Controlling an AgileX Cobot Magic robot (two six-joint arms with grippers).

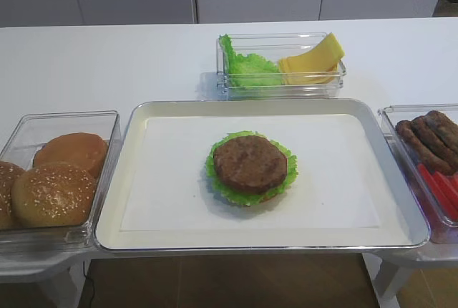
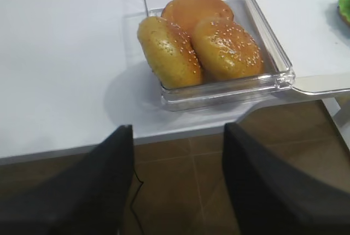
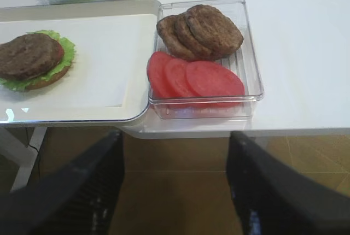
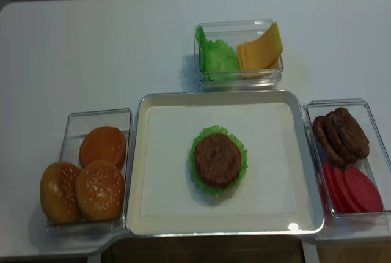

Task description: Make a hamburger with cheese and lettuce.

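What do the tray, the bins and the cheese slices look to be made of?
Tray: looks like brushed metal, from the silvery rim with a glint; a white sheet lines it, likely paper. Bins: clear hard plastic, since the contents show through glossy walls. Cheese: smooth, stiff-looking yellow slices, possibly plastic replicas; cannot be sure.

Shiny metal tray (image 4: 302, 153) with matt white paper (image 4: 165, 165); clear glossy plastic bins (image 4: 98, 119); smooth white worktop (image 4: 91, 49); glossy cheese (image 4: 261, 50).
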